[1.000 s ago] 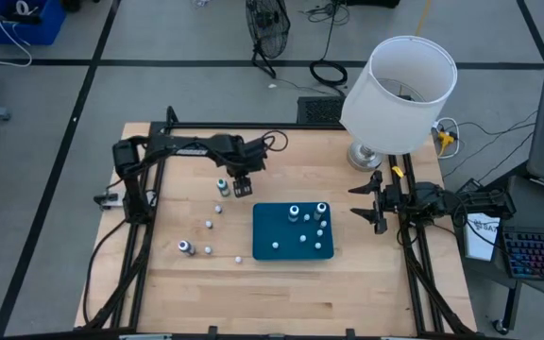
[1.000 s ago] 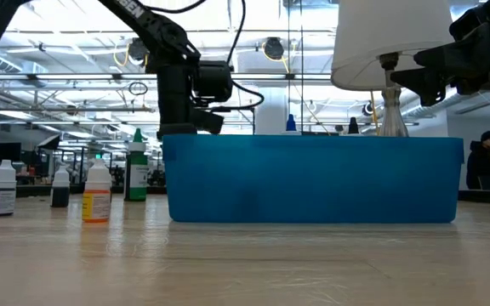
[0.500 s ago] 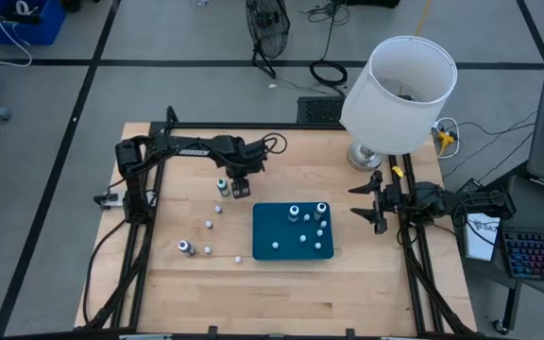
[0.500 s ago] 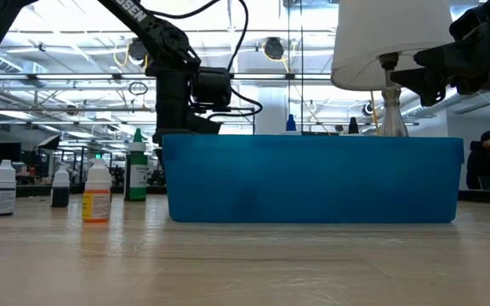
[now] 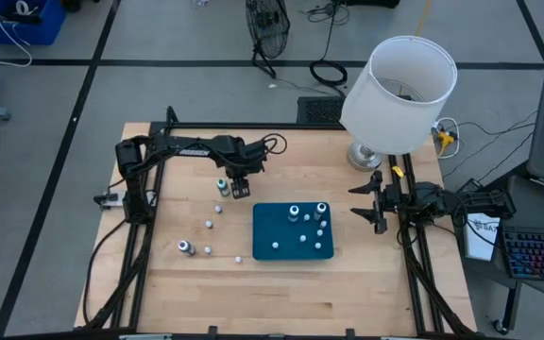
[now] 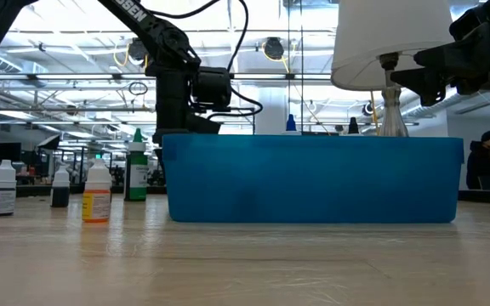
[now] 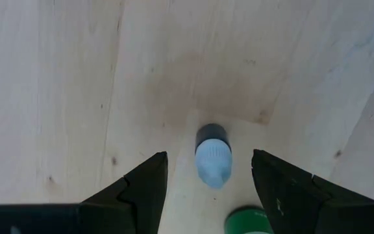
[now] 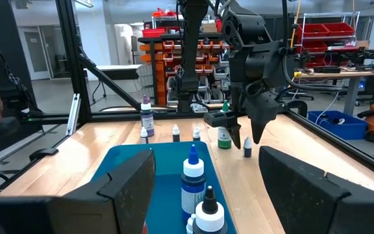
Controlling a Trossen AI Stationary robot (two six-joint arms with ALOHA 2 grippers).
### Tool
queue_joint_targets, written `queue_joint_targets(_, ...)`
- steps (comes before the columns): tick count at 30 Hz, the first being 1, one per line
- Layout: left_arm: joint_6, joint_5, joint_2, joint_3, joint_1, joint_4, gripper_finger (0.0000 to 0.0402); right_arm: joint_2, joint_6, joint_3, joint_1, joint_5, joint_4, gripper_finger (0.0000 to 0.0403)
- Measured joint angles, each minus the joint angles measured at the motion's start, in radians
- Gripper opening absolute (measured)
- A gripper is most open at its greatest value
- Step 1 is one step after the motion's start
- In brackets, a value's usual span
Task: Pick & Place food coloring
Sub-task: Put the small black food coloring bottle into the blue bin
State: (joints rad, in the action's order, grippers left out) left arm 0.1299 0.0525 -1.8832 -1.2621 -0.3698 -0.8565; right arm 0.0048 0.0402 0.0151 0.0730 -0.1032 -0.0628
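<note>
one pale wooden table (image 5: 366, 269), workshop beyond

Brand lettering on the left arm, coloured labels on the bottles.

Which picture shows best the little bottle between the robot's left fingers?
The left wrist view: the pale-capped bottle stands untouched between the open left gripper. The high view has it hidden under the gripper. The right wrist view shows it small; in the low view I can't pick it out.

Little food coloring bottles (image 5: 221, 185) stand upright on the wood table. About eight stand inside the blue tray (image 5: 270, 229). The others stand to the left of the tray, one green-capped, some only small white dots.
</note>
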Motion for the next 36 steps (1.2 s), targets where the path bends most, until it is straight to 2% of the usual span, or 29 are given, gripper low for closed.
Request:
queue_joint_targets(9,0.001,-0.001,0.0,0.0,0.0,0.002,0.0216,0.0,0.0,0.0,0.0,0.0,0.0,0.0263)
queue_joint_targets(20,-0.003,-0.002,0.0,0.0,-0.001,0.041,0.0101,0.0,0.0,0.0,0.0,0.0,0.0,0.0263)
queue_joint_targets(25,-0.01,-0.003,0.001,0.0,-0.001,0.041,0.0071,0.0,0.0,0.0,0.0,0.0,0.0,0.0263)
queue_joint_targets(29,-0.027,-0.018,0.001,0.0,-0.001,0.037,0.0079,0.0,0.0,0.0,0.0,0.0,0.0,0.0263)
queue_joint_targets(36,-0.031,-0.051,0.001,0.001,-0.001,0.026,0.017,0.0,0.0,0.0,0.0,0.0,0.0,0.0263)
